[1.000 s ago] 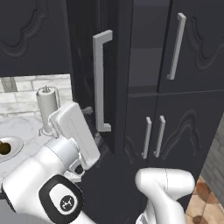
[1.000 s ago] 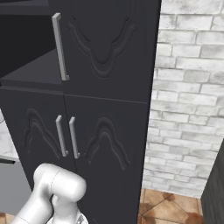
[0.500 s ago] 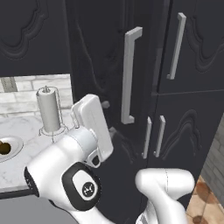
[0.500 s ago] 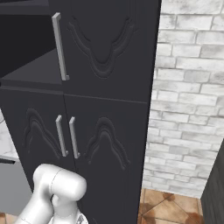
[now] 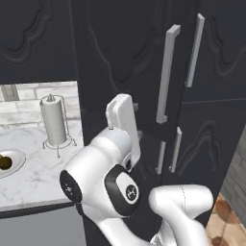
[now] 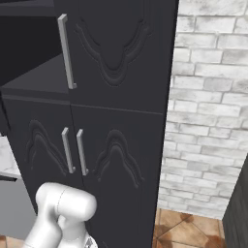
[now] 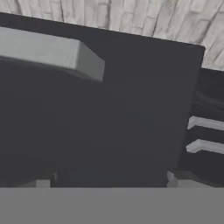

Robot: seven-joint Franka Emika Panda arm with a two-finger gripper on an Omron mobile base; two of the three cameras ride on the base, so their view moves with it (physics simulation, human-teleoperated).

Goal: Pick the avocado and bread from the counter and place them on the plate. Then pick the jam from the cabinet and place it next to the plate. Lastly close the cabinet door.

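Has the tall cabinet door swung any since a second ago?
Yes. In the left base view the cabinet door has swung rightward toward closed; its bar handle now stands near the neighbouring door's handle.

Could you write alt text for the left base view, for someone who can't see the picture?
A white robot arm reaches toward a tall black cabinet door with a long pale grey bar handle. To the left, a white marble counter holds a paper towel stand and a pale plate with a dark green avocado on it.
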